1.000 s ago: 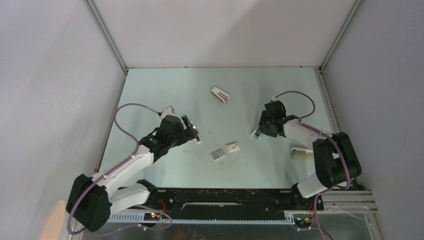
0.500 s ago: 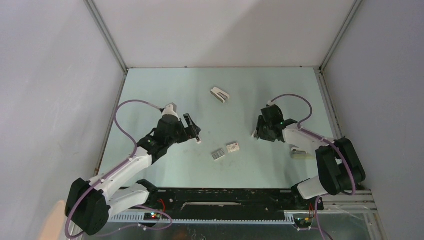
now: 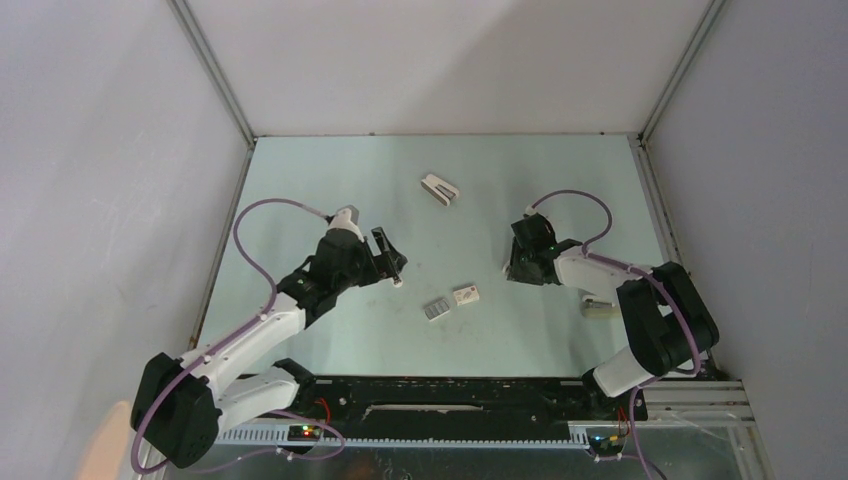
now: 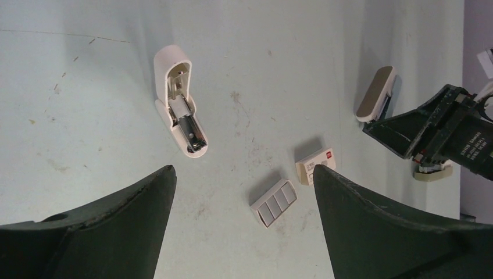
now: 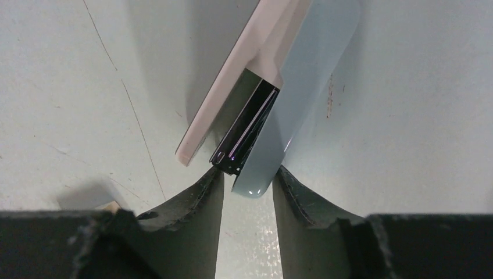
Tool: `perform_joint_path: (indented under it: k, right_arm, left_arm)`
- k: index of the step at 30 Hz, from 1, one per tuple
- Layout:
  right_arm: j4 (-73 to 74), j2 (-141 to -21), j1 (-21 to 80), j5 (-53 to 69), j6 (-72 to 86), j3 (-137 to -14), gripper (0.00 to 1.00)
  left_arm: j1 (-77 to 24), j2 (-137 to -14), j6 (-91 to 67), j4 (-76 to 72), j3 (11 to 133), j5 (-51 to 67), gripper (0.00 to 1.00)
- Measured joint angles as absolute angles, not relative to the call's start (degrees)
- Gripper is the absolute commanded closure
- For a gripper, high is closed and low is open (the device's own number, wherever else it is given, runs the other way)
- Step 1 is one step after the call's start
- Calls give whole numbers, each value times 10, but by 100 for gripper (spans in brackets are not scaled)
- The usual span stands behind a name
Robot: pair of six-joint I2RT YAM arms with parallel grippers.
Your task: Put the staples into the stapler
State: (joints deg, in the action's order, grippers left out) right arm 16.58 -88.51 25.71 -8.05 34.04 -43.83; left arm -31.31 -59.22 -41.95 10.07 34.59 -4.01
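Note:
The stapler [image 5: 290,75], slim with a pale grey-green body and a white part hinged open, lies on the table. My right gripper [image 5: 249,174] is closing on its rounded grey-green end; in the top view the gripper [image 3: 513,266] sits right of centre, and the stapler [image 3: 506,270] barely shows at its tip. The staples [image 4: 274,203], a small grey ribbed block, lie at mid-table [image 3: 435,310]. My left gripper [image 4: 243,171] is open wide and empty, hovering above the table to the left of the staples [image 3: 392,265].
A small white box with a red mark [image 4: 317,164] lies beside the staples. A broader white wedge stapler [image 3: 440,188] lies open farther back. A cream stapler [image 3: 600,308] lies near the right arm. Grey walls close in the table on three sides.
My right gripper has shifted a little left and toward the near edge, still at the stapler. My left gripper has edged slightly right and stays open.

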Motion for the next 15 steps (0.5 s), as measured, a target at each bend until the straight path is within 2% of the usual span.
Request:
perform_joint_path:
  k: [9,15]
  right_arm:
    - [152,-893,270,-100,324,-441,98]
    - [162,-879,317,-108,301,-441,100]
  left_arm:
    - [-328,-593,-419,90,346,-25,9]
    - [-345,-618,-419,76,366,-13,9]
